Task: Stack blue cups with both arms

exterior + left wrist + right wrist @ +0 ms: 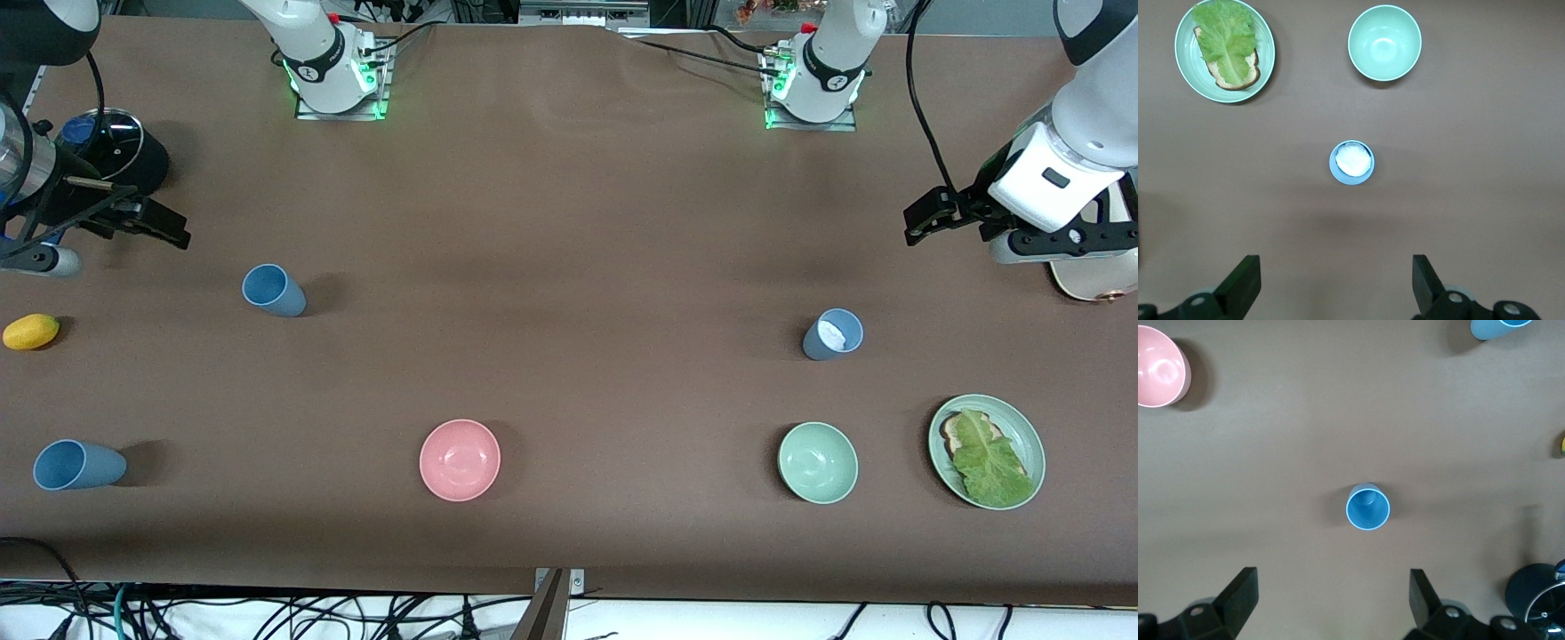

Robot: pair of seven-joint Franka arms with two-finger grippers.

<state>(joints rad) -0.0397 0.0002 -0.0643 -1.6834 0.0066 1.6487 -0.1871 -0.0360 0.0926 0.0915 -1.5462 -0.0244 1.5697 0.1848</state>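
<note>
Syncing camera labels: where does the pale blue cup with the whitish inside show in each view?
Front view: pale blue cup stands upright toward the left arm's end of the table, farther from the camera than the pale green bowl.
Left wrist view: cup near picture centre, seen from above.
Right wrist view: not in it.
Shared landmark: the pale green bowl, in the front and left wrist views.

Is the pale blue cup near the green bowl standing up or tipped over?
Upright. The pale blue cup stands on its base with its round mouth facing up; the left wrist view looks straight down into its whitish inside, beside the green bowl.
</note>
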